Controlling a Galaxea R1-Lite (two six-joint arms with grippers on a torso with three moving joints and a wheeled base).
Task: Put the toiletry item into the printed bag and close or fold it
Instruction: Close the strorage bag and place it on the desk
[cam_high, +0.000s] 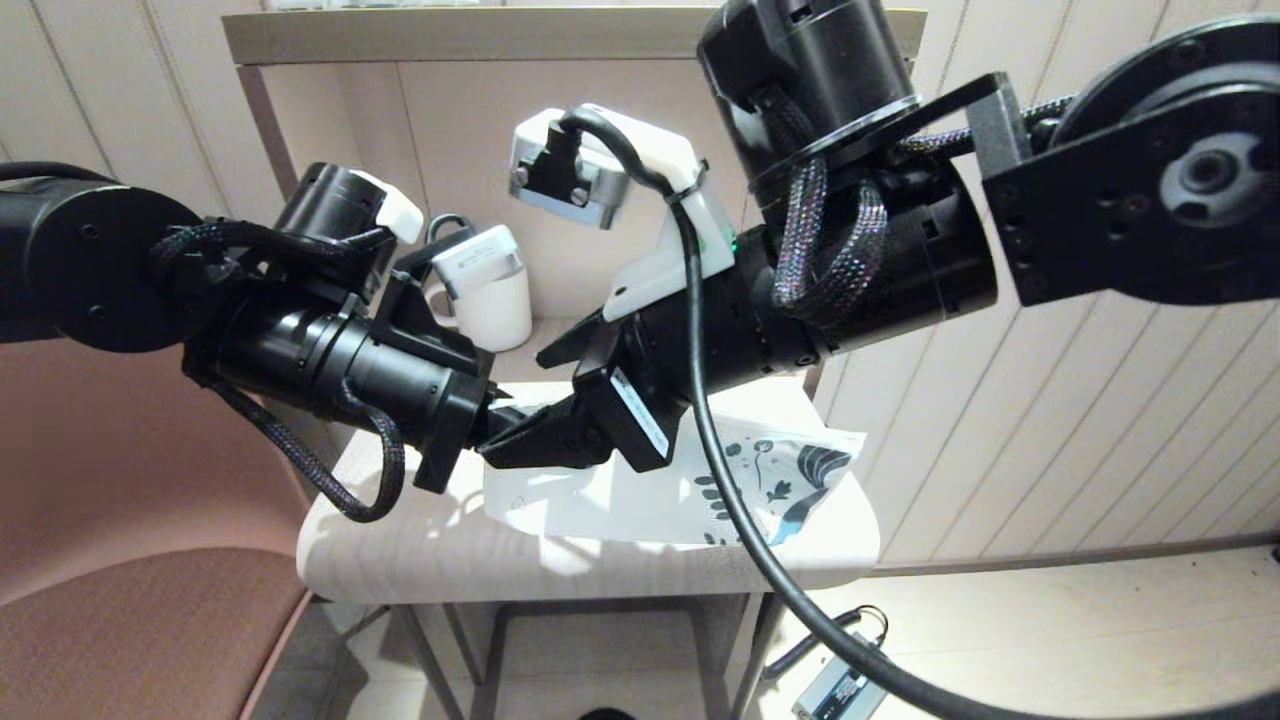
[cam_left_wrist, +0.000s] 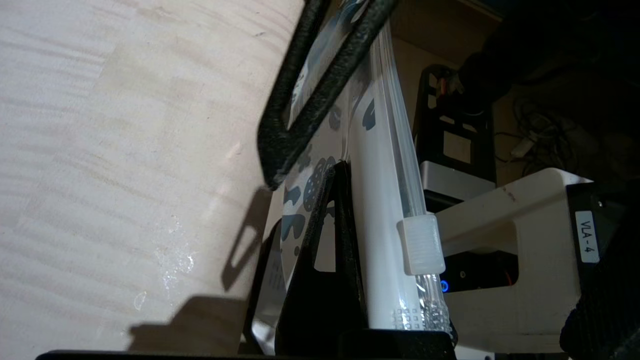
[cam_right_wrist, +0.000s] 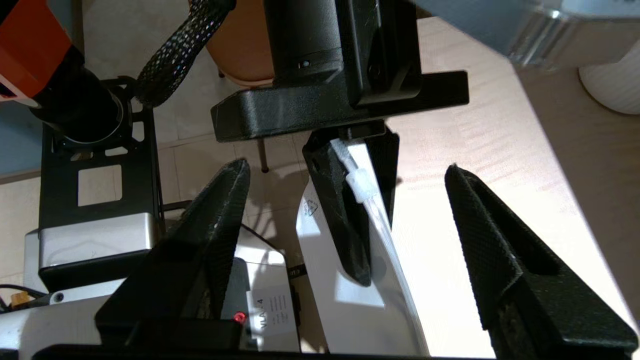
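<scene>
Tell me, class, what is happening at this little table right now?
The left gripper is shut on the zipper end of the printed bag, lifting that end off the wooden table. The right gripper hovers open around the same end. A white ribbed mug stands behind. The toiletry item is not visible.

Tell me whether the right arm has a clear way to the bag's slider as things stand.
Probably yes. The right pincer is open around the bag, with the slider just ahead. But the left pincer is shut on the bag right at the slider, so it crowds that spot.
</scene>
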